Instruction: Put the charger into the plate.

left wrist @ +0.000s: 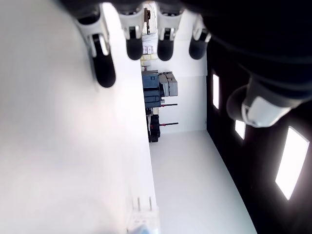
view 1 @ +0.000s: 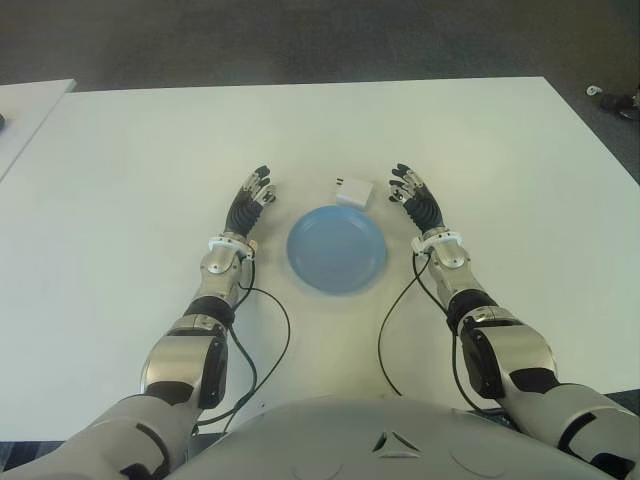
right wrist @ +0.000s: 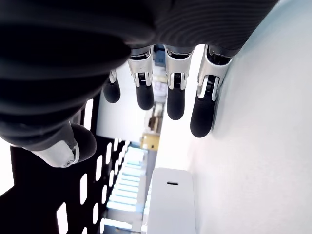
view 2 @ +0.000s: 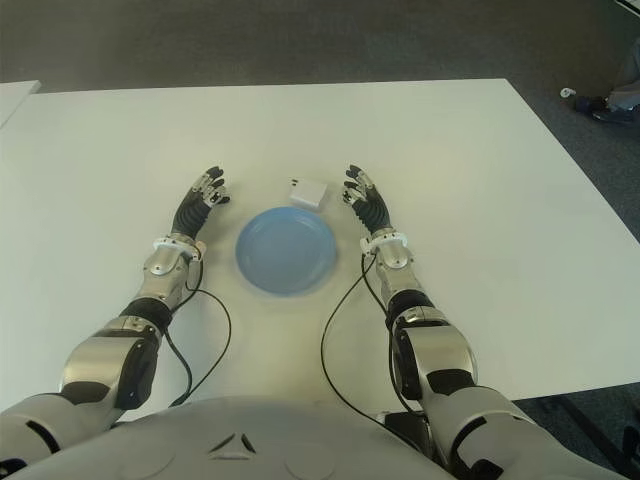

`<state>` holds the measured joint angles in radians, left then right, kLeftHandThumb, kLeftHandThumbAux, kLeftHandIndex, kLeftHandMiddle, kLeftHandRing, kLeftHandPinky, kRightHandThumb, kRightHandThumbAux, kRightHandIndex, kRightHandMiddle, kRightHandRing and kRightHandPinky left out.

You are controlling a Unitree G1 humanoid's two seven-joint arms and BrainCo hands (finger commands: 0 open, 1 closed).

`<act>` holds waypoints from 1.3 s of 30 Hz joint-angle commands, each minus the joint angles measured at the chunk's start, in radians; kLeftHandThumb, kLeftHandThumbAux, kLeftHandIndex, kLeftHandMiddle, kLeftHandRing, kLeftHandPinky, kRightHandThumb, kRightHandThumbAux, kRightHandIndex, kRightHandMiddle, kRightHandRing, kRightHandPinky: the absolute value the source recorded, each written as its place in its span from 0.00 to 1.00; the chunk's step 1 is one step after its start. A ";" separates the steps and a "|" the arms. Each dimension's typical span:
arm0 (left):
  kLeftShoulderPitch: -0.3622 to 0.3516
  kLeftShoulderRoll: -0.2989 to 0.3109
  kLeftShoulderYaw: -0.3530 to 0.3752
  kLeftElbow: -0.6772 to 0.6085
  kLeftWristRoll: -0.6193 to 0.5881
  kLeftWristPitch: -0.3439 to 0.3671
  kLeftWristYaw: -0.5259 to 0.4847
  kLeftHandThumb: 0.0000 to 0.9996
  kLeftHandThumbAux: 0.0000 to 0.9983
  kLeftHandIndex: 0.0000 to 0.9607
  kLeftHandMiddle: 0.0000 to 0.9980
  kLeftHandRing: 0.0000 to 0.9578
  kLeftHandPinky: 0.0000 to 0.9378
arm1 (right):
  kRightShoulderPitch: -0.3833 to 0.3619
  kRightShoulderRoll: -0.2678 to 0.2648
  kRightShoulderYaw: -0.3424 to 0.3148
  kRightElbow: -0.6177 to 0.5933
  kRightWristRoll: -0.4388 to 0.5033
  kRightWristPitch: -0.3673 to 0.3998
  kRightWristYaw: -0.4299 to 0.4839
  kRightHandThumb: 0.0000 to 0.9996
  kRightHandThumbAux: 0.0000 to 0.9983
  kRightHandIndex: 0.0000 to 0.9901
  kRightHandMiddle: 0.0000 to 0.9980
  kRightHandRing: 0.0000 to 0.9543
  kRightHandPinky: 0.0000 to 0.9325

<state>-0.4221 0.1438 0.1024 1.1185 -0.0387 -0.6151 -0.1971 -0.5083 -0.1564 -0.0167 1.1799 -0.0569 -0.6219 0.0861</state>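
Note:
A small white charger (view 1: 353, 192) lies on the white table (view 1: 130, 190) just beyond the far rim of a round blue plate (view 1: 337, 249). Its two prongs point left, and it shows again in the right wrist view as a white block (right wrist: 170, 207) and in the left wrist view (left wrist: 143, 222). My right hand (view 1: 408, 192) shows just right of the charger, fingers spread and holding nothing. My left hand (view 1: 254, 194) shows left of the plate, fingers also spread and holding nothing. The plate holds nothing.
A second white table (view 1: 25, 105) stands at the far left with a gap between. Dark floor lies beyond the table's far edge. Black cables (view 1: 268, 330) run from both wrists across the table toward my body.

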 commanded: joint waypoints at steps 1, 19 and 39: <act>0.021 -0.010 -0.004 0.037 0.008 0.057 -0.006 0.00 0.45 0.00 0.00 0.00 0.01 | 0.073 0.005 0.010 0.067 -0.027 0.083 -0.017 0.53 0.54 0.06 0.14 0.17 0.24; -0.001 -0.043 -0.008 0.052 0.007 0.090 -0.011 0.00 0.44 0.00 0.00 0.00 0.02 | 0.049 -0.017 0.013 0.070 -0.058 0.152 -0.145 0.52 0.51 0.05 0.13 0.15 0.20; -0.013 -0.073 0.005 0.055 -0.015 0.098 -0.035 0.00 0.46 0.00 0.00 0.00 0.03 | -0.116 -0.107 0.136 0.037 -0.218 0.188 -0.249 0.51 0.36 0.01 0.04 0.06 0.15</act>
<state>-0.4651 0.0817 0.1064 1.1378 -0.0518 -0.5725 -0.2126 -0.6073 -0.2504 0.0998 1.1960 -0.2429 -0.4774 -0.1578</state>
